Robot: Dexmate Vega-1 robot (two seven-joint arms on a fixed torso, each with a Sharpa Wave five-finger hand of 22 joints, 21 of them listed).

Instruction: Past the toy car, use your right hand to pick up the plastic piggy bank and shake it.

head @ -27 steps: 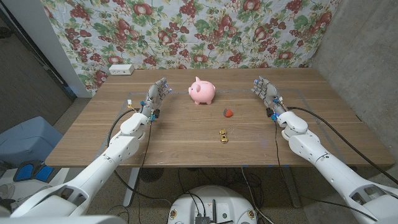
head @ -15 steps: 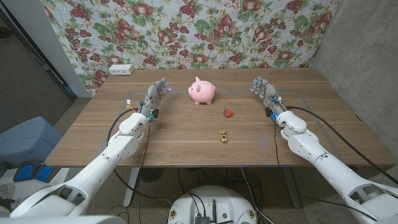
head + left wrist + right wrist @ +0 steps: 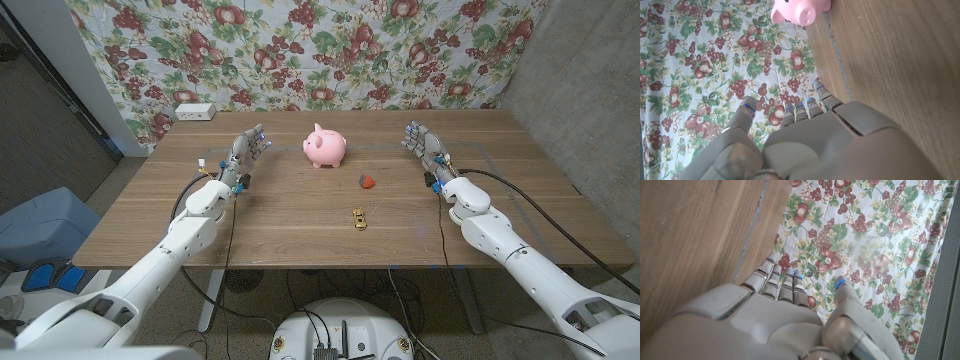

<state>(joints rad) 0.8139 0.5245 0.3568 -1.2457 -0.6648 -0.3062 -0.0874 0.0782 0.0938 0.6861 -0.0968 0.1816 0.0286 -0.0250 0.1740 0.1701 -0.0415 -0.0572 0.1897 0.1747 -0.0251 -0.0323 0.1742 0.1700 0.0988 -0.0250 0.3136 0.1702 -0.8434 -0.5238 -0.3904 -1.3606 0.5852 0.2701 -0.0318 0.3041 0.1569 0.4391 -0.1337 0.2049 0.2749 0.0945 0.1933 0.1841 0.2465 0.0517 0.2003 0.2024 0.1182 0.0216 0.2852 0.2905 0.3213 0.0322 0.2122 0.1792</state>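
Note:
A pink plastic piggy bank (image 3: 326,147) stands upright at the back middle of the wooden table (image 3: 300,215); its snout end also shows in the left wrist view (image 3: 796,10). A small yellow toy car (image 3: 358,218) lies nearer the front, slightly right of the bank. My right hand (image 3: 424,147) hovers edge-down above the table at the right, well apart from the bank, fingers apart and holding nothing (image 3: 775,315). My left hand (image 3: 245,155) hovers the same way to the left of the bank, empty (image 3: 805,140).
A small red strawberry-like toy (image 3: 367,181) lies between the bank and the car. A white power strip (image 3: 194,112) sits at the table's back left corner. A floral cloth (image 3: 320,50) hangs behind the table.
My left hand and forearm have shifted slightly to the left and back. The right hand has shifted slightly to the left; the objects have stayed put.

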